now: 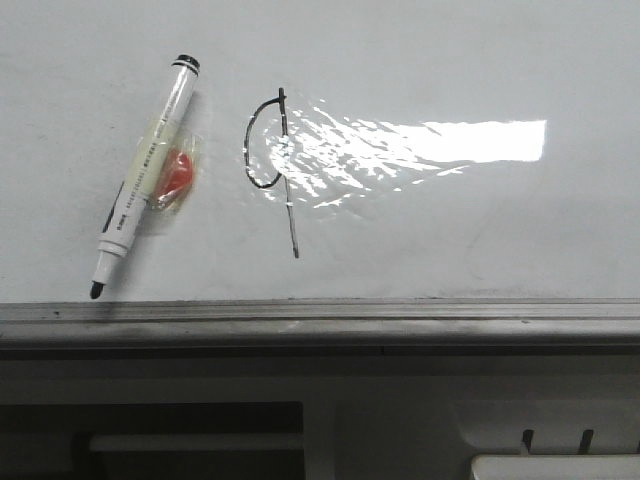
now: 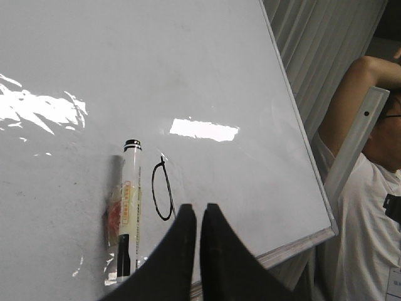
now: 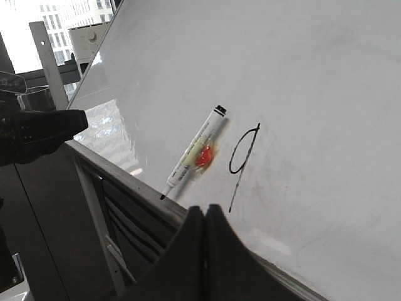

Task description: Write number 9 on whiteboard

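The whiteboard (image 1: 450, 230) is glossy white with a bright glare patch. The number 9 (image 1: 290, 200) is drawn on it in thin black line, an open loop with a long straight tail. A white marker pen (image 1: 145, 190) with a black tip lies on the board left of the 9, a red piece in clear wrap beside it. No gripper shows in the front view. My left gripper (image 2: 198, 210) is slightly open and empty, held off the board near the 9 (image 2: 168, 188) and the pen (image 2: 128, 200). My right gripper (image 3: 205, 210) is shut and empty, near the board's lower rail below the 9 (image 3: 245, 163).
A grey metal rail (image 1: 320, 322) runs along the board's near edge, with a dark slotted ledge (image 1: 550, 440) below it. A person in a white shirt (image 2: 369, 188) sits beside the board's edge. A dark arm part (image 3: 37, 135) shows off the board's left side.
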